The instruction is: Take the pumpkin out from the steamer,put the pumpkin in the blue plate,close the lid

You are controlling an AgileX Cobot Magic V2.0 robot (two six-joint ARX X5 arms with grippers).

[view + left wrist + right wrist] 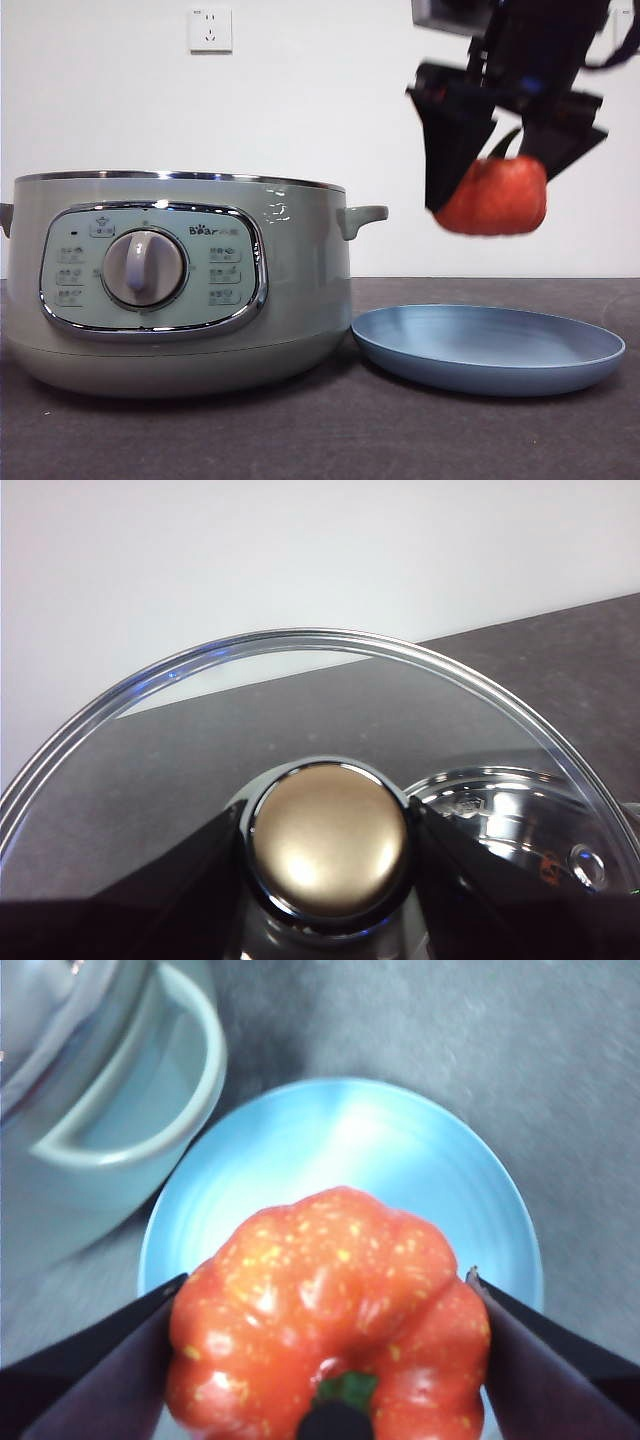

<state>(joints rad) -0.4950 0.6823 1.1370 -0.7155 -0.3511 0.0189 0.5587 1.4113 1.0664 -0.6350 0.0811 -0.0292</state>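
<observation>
White wall and a dark grey tabletop (300,440) frame the scene, a socket (210,29) high on the wall at left. At left stands the large round sage-green steamer (180,290), its chrome rim bare and the pot open, dial and "Bear" logo facing the camera. Just beside it on the right, rims close but apart, lies the shallow light-blue plate (490,350).

High on the right, the right gripper (490,190) is clamped on the small orange-red ribbed pumpkin (493,196), one black jaw on each flank and the dark green stem pointing up between them. The pumpkin hangs in the air well above the plate; the right wrist view shows it (330,1310) over the plate's (400,1150) middle, with the steamer's side handle (150,1090) off to one side.

Out of the front view, the left gripper (325,880) grips the round knob of the domed glass lid (300,680) and holds it off the pot.

Judged from this, the pumpkin is out and placing is the step in hand. It should go well if the right arm descends straight, keeps the stem upright, and parts the jaws only once the base rests on the plate's flat centre, since a ribbed round toy dropped from height may roll off the low rim. The lid then waits for its return.
</observation>
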